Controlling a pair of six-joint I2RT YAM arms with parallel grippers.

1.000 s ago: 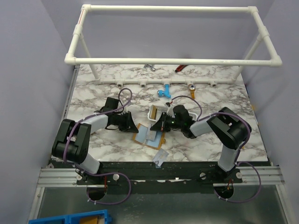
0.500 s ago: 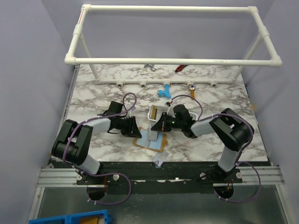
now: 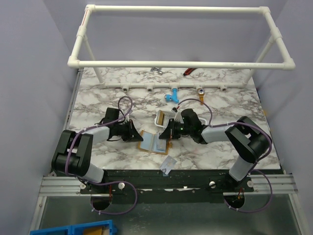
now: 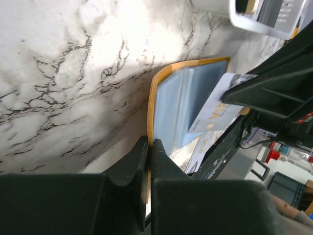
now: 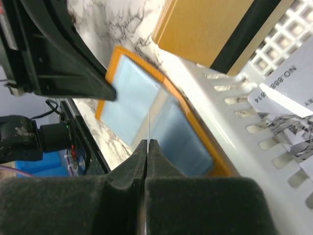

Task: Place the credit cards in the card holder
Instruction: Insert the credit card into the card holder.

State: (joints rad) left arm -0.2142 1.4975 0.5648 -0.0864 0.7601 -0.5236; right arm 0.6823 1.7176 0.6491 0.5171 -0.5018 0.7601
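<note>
The card holder (image 3: 153,142) lies open on the marble, orange-rimmed with pale blue clear pockets (image 4: 181,98). My left gripper (image 3: 135,134) is shut on its left orange edge (image 4: 149,145). My right gripper (image 3: 167,133) is shut on a thin white credit card, seen edge-on (image 5: 147,122) over the holder's middle fold (image 5: 142,100). In the left wrist view that card (image 4: 212,115) slants over the pockets. A second, silvery card (image 3: 168,165) lies at the table's front edge.
A white mesh basket (image 3: 165,117) stands right behind the holder, its wall (image 5: 230,98) close beside my right fingers. It holds a gold-brown card (image 5: 205,29) and a printed slip (image 5: 286,105). A blue object (image 3: 171,96) lies farther back.
My left gripper shut on the holder's left edge and drew back slightly to the left. The right gripper stayed shut on its card over the holder.
</note>
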